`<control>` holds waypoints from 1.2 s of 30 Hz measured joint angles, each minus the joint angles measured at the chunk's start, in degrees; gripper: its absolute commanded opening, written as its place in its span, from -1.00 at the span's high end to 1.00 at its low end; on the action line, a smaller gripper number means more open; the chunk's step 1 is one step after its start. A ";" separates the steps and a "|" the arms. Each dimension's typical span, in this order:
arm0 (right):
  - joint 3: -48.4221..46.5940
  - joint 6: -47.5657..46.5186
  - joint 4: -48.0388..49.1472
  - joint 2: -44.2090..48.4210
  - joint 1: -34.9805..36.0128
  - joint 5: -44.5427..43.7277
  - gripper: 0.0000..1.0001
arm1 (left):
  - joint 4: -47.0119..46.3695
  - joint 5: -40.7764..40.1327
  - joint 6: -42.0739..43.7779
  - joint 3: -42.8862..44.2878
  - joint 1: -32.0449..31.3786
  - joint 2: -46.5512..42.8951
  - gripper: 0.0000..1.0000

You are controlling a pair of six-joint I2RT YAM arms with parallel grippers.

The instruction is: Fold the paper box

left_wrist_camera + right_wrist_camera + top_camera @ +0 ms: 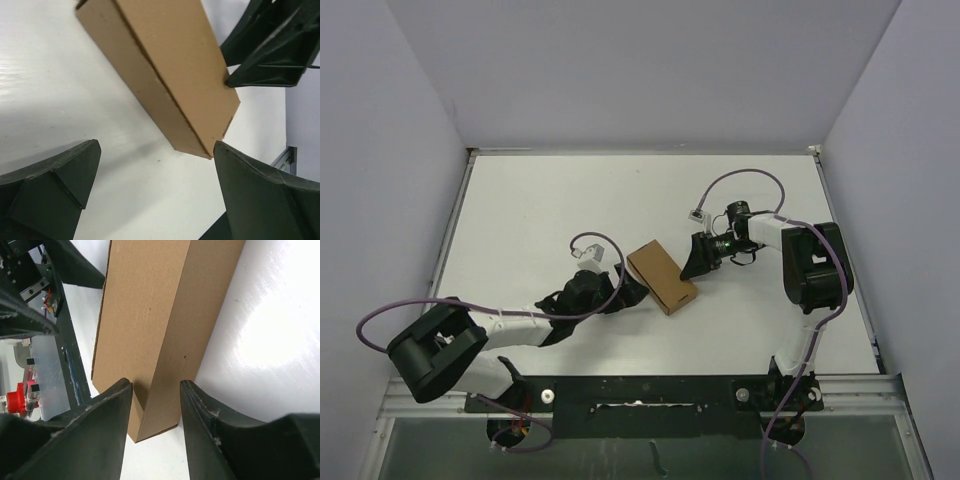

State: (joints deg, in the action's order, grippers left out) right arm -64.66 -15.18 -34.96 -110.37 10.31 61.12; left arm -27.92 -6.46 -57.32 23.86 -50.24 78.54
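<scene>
The paper box [662,276] lies closed and flat on the white surface [550,210], at the centre of the top view, between the two arms. We see the left jaws spread wide at its lower left, holding nothing, the box just beyond their tips. The right jaws stand partly open at its right edge, one tip touching the box, clasping nothing.

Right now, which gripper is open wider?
The left gripper, jaws far apart; the right gripper has its jaws much closer together, at the paper box.

One paper box [662,276], two claws [634,291] [697,259]
</scene>
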 measured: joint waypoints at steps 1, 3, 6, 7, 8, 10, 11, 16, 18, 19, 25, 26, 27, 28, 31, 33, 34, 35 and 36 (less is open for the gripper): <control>0.00 0.02 0.00 0.00 -0.13 0.00 0.24 | -0.48 0.46 -0.04 -0.96 0.92 0.00 -0.96; 0.00 0.20 0.00 -0.17 -0.22 0.00 0.32 | -2.10 1.25 -0.33 -2.43 2.38 0.15 -0.96; 0.00 0.63 -0.11 -0.96 -0.63 1.22 0.43 | -5.99 2.45 -0.98 -3.39 3.30 1.01 -0.96; 0.00 0.74 -0.26 -1.27 -0.94 1.75 0.46 | -6.97 2.62 -1.14 -3.41 3.48 1.49 -0.96; 0.00 0.81 -0.28 -1.51 -1.22 2.14 0.49 | -8.20 2.82 -1.44 -3.41 3.58 2.14 -0.96; 0.00 1.11 -0.52 -2.23 -2.10 3.48 0.55 | -9.99 3.13 -1.90 -3.41 3.78 3.34 -0.96; 0.00 1.11 -0.59 -2.51 -2.47 3.96 0.57 | -10.86 3.32 -2.05 -3.41 3.85 4.07 -0.96; -0.59 1.33 -1.79 -3.98 -3.63 5.88 0.64 | -13.20 3.37 -2.82 -2.95 3.85 6.80 -0.94; -0.66 1.31 -2.01 -4.02 -3.89 5.95 0.64 | -14.34 3.39 -3.43 -2.27 3.85 8.41 -0.94; -0.74 1.29 -2.10 -4.11 -3.91 5.95 0.65 | -14.88 3.43 -3.58 -1.92 3.85 9.20 -0.93; -1.14 1.29 -2.75 -4.55 -4.00 6.16 0.66 | -16.68 3.82 -4.37 1.09 3.85 12.04 -0.94; -1.14 1.29 -2.80 -4.55 -4.00 6.16 0.66 | -16.98 3.80 -4.50 1.79 3.85 12.41 -0.93; -1.14 1.27 -2.80 -4.55 -4.00 6.16 0.66 | -17.11 3.80 -4.57 2.23 3.85 12.59 -0.93; -1.14 1.27 -2.82 -4.55 -4.00 6.16 0.66 | -17.35 3.78 -4.76 2.64 3.80 12.85 -0.93; -1.22 1.27 -2.91 -4.61 -4.00 6.14 0.70 | -18.01 3.74 -5.40 4.00 3.58 14.23 -0.91; -1.25 1.25 -2.99 -4.66 -4.00 6.16 0.71 | -18.21 3.56 -5.79 4.50 3.32 15.17 -0.91; -1.25 1.25 -3.02 -4.66 -4.00 6.16 0.71 | -18.18 3.50 -6.03 4.52 3.19 15.41 -0.90; -1.25 1.25 -3.04 -4.68 -4.00 6.16 0.73 | -18.18 3.32 -6.38 4.52 3.02 15.69 -0.90; -1.25 1.25 -3.06 -4.68 -4.00 6.16 0.74 | -18.18 3.13 -6.64 4.55 2.89 15.96 -0.90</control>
State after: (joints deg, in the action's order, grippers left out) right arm -65.91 -13.93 -38.02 -115.04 6.31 67.29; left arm -46.11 -3.33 -63.96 28.40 -47.35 94.50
